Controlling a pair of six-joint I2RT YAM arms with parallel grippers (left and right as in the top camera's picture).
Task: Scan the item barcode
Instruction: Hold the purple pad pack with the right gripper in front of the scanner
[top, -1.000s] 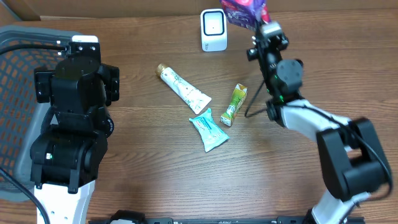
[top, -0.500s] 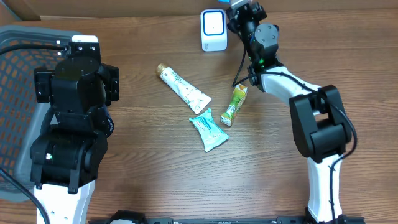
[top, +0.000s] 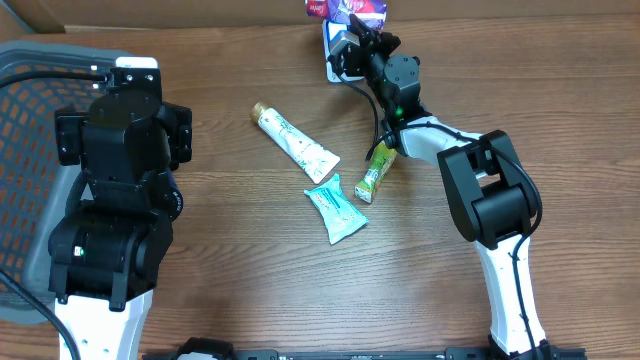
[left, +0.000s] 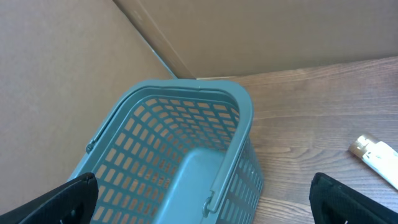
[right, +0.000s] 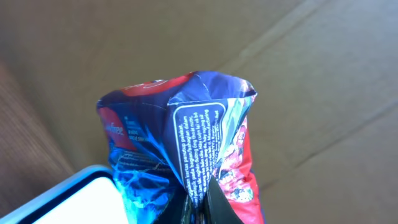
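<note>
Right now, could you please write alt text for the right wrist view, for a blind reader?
A crinkled blue and red foil snack packet is pinched in the right gripper. The corner of a white, blue-edged scanner shows at lower left, with brown cardboard behind.

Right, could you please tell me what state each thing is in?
Left hand: open, empty.
Right hand: shut on the snack bag.
Snack bag: held up, crumpled.
Basket: upright, nothing seen inside.
Tube: lying flat, capped.
Teal sachet: lying flat.
Green sachet: lying flat.
Scanner: partly hidden.
</note>
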